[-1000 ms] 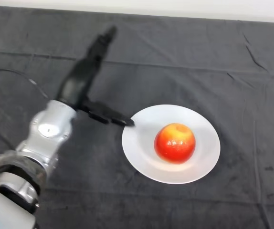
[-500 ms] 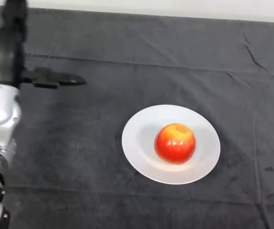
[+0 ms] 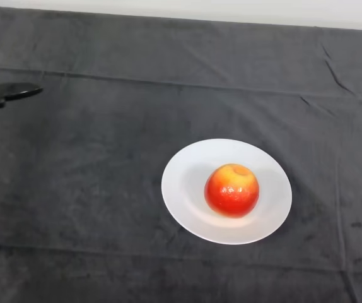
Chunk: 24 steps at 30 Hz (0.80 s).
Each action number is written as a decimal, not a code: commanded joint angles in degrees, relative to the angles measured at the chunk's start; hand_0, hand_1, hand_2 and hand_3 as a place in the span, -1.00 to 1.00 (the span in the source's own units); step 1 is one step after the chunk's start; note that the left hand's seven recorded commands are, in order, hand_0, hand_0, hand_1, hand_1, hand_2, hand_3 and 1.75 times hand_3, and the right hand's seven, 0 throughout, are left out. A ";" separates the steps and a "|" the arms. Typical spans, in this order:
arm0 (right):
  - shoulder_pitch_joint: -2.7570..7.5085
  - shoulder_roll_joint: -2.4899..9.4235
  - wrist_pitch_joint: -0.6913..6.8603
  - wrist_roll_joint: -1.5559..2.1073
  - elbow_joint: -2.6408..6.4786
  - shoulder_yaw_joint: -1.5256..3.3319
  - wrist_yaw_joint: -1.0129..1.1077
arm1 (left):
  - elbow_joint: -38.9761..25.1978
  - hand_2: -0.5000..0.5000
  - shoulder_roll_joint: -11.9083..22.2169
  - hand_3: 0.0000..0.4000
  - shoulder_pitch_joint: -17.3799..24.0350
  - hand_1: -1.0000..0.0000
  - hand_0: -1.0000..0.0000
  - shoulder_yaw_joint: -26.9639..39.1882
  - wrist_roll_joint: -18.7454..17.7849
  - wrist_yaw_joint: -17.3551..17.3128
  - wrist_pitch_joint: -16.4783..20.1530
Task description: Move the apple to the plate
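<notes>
A red and yellow apple (image 3: 231, 189) sits upright on the white plate (image 3: 187, 189), slightly right of the plate's middle, in the head view. Only a black straight fingertip of my left hand (image 3: 7, 93) shows at the far left edge, well away from the plate and up to its left. It holds nothing and touches nothing. The rest of the hand and the arm are out of view.
The dark cloth (image 3: 105, 164) covers the whole table, with creases along the back and on the right side. A pale strip (image 3: 231, 9) runs behind the table's far edge.
My left arm has pulled back from the plate's left rim, moving left and away, until only a fingertip remains at the left edge. The apple and plate have not moved.
</notes>
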 commanded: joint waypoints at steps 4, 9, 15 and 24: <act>6.41 8.05 4.06 -0.37 5.65 -0.76 -0.20 | 2.21 0.00 4.52 -1.00 2.64 1.00 1.00 3.27 -0.85 -0.10 -0.76; 6.41 8.05 4.06 -0.40 5.66 -0.78 -0.20 | 3.15 0.00 6.87 -1.00 3.53 1.00 1.00 5.70 -0.99 0.03 -0.80; 6.41 8.05 4.05 -0.43 5.67 -0.81 -0.21 | 4.09 0.00 8.58 -1.00 4.75 1.00 1.00 8.46 -0.97 1.50 -1.45; 6.41 8.04 4.03 -0.47 5.69 -0.85 -0.22 | 4.88 0.00 9.35 -1.00 6.19 1.00 1.00 11.87 -0.72 4.33 -2.24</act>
